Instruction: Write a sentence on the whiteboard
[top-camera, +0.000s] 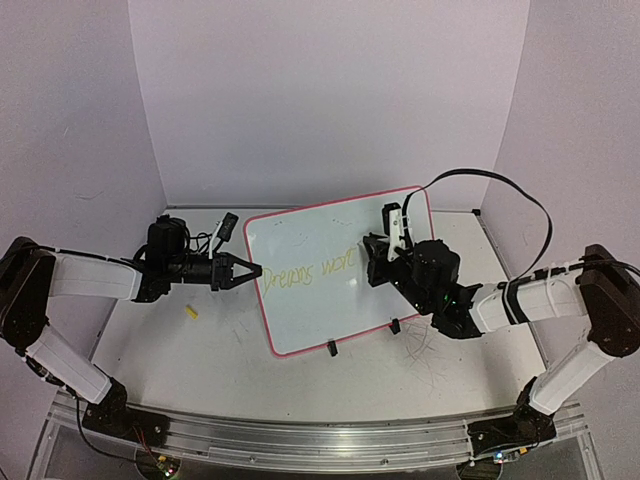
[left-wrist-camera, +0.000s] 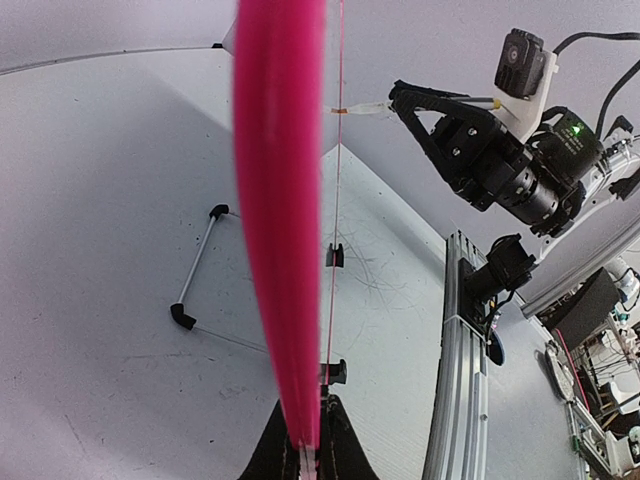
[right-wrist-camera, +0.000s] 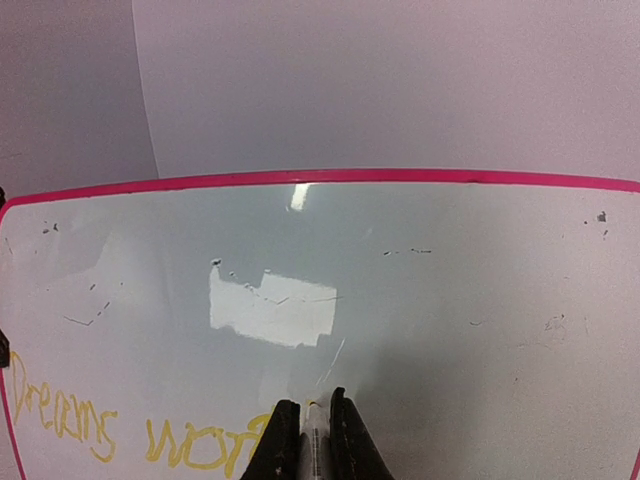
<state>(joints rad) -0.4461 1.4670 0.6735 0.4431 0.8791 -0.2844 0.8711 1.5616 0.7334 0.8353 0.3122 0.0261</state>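
The whiteboard (top-camera: 330, 300), glossy white with a pink-red rim, stands tilted at the table's middle. The sentence (top-camera: 308, 271) in thin yellow reads "Dreams wor". My left gripper (top-camera: 256, 271) is shut on the board's left rim. In the left wrist view the rim (left-wrist-camera: 280, 240) runs edge-on up from that gripper (left-wrist-camera: 310, 445). My right gripper (top-camera: 368, 262) is shut on a marker (right-wrist-camera: 318, 445), whose yellow tip touches the board just right of the last letters (right-wrist-camera: 190, 445). In the right wrist view that gripper (right-wrist-camera: 312, 412) is at the bottom. The marker tip also shows in the left wrist view (left-wrist-camera: 365, 107).
A small yellow cap (top-camera: 191, 312) lies on the table left of the board. The board's black stand legs (top-camera: 331, 348) rest on the tabletop, with a wire stand (left-wrist-camera: 195, 265) behind. Grey scribbles mark the table (top-camera: 430, 360). A metal rail (top-camera: 300, 440) runs along the near edge.
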